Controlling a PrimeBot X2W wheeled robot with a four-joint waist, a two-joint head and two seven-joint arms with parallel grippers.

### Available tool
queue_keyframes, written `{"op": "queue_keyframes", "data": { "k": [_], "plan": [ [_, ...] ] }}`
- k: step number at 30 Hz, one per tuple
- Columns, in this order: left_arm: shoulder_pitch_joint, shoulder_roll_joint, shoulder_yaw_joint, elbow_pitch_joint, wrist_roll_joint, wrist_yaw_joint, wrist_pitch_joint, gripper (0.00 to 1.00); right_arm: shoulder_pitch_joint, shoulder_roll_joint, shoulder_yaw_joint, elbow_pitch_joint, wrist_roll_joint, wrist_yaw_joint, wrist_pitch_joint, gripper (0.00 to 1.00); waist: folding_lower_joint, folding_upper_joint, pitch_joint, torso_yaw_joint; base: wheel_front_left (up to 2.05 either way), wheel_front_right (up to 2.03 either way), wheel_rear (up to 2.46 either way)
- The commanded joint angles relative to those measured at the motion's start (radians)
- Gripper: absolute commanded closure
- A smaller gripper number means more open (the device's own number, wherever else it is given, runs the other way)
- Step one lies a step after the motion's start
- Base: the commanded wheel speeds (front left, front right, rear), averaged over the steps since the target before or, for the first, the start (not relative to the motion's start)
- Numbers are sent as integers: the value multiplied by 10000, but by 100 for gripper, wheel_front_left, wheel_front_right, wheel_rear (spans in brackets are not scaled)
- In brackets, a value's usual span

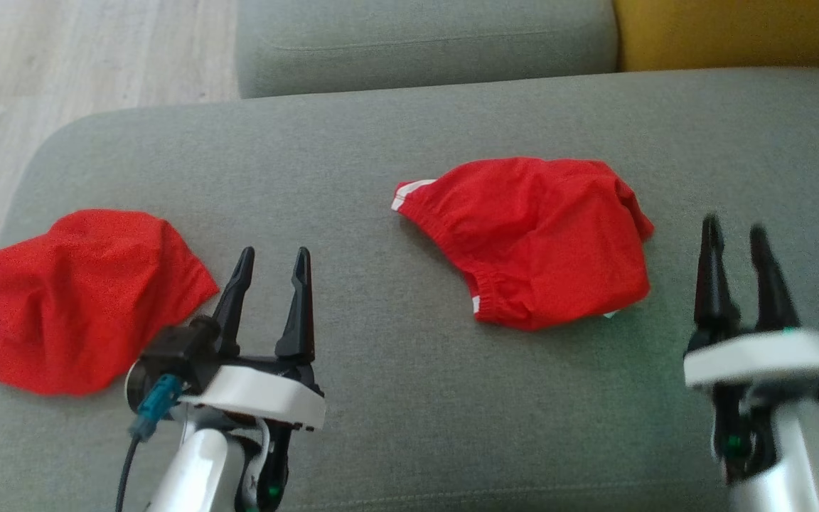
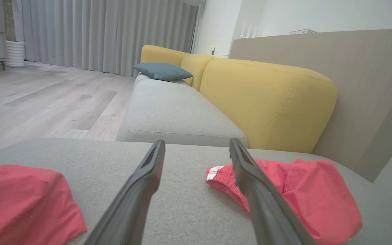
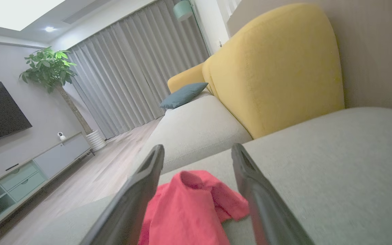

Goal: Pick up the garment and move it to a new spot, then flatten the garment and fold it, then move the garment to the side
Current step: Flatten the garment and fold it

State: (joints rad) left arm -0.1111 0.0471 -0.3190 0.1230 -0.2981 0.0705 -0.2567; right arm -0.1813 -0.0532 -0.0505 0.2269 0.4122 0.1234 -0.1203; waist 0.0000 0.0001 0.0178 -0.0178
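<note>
- Black fingers of the right gripper stand spread with nothing between them; no cloth is gripped.
- Fingers of the left gripper are likewise spread and empty, poised over bare cushion between the two cloths.
- The garment, red with a white-striped waistband, lies crumpled on the grey seat cushion, just left of the right gripper and apart from it.
- Its position near the cushion centre leaves free surface on all sides, judged suitable for flattening and folding.
- A second red garment lies bunched near the cushion's left edge, just beside the left gripper; judged set aside.
- Both grippers flank the central garment, a stance suited to a two-handed spread.
</note>
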Motion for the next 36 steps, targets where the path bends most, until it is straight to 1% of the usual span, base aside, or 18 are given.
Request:
{"op": "queue_keyframes", "data": {
  "k": [1,5,8,10,14,17,18,19,26,36],
  "plan": [
    [-281,32,239,-349,-83,-6,-51,0,50,27,365,-474,324,73,-213,0,0,-1,60,-135,0,0,0],
    [-306,32,68,-186,-82,-100,-51,0,542,28,565,-455,423,73,-462,0,0,-1,268,-363,0,0,0],
    [-450,32,-105,-17,-49,-202,-51,0,462,28,605,-489,425,73,-494,0,0,-1,445,-540,0,0,0],
    [-611,32,-378,250,-21,-370,-51,0,326,29,574,-552,389,73,-461,0,0,-1,586,-674,0,0,0],
    [-1158,32,-1419,1247,100,-965,41,0,103,29,488,-717,291,73,-367,0,0,-1,905,-957,0,0,0],
    [-1678,32,-2186,1976,143,-1269,261,0,-7,29,462,-830,238,73,-292,0,0,-1,1186,-1205,0,0,0],
    [-2019,31,-2614,2479,135,-1380,474,0,-66,29,461,-891,209,73,-263,0,0,-1,1366,-1385,0,0,0],
    [-2019,31,-2614,2479,135,-1380,474,0,-66,29,461,-891,209,73,-263,0,0,-1,1366,-1385,0,0,0],
    [-3115,31,-3421,4063,-164,-1543,843,0,-244,29,617,-1063,258,73,-322,0,0,-1,1883,-1988,0,0,0],
    [-4175,31,-3803,5512,-611,-1466,515,0,-394,29,934,-1050,337,73,-560,0,0,-1,2203,-2543,0,0,0]
  ]
}}
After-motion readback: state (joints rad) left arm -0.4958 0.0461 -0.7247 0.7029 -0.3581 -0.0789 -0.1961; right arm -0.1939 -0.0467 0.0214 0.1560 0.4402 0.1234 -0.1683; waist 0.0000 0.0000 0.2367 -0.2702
